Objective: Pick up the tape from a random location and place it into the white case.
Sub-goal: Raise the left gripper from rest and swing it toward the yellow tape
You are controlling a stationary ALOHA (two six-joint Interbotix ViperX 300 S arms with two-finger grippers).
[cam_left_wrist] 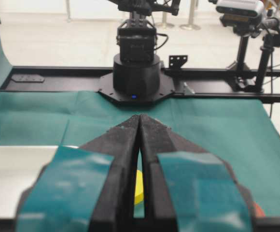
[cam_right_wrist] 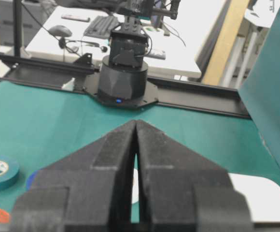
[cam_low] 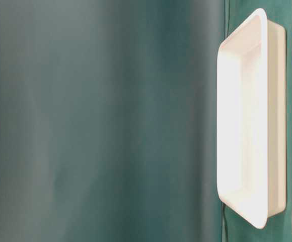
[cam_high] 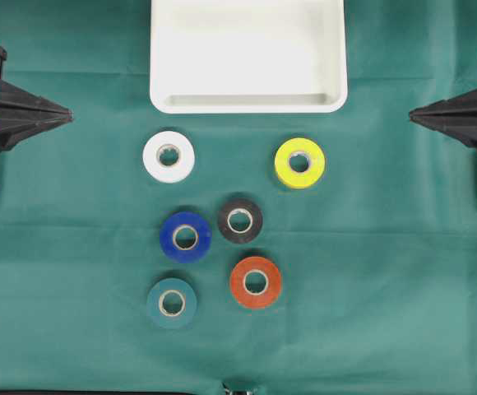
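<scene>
Several tape rolls lie flat on the green cloth: white (cam_high: 169, 155), yellow (cam_high: 299, 163), black (cam_high: 240, 220), blue (cam_high: 185, 237), orange (cam_high: 256, 282) and teal (cam_high: 171, 303). The white case (cam_high: 247, 100) stands empty at the top middle, also seen as the white case (cam_low: 276, 121). My left gripper (cam_high: 67, 118) is at the far left edge, shut, tips touching, nothing held; it shows as the left gripper (cam_left_wrist: 140, 117). My right gripper (cam_high: 413, 118) waits at the far right, shut and empty, seen as the right gripper (cam_right_wrist: 136, 122). Both are well away from the rolls.
The green cloth (cam_high: 386, 271) covers the table. The opposite arm's black base (cam_left_wrist: 136, 72) stands beyond the left gripper, and the other base (cam_right_wrist: 122, 77) beyond the right. A green backdrop (cam_low: 100, 121) hangs behind the case.
</scene>
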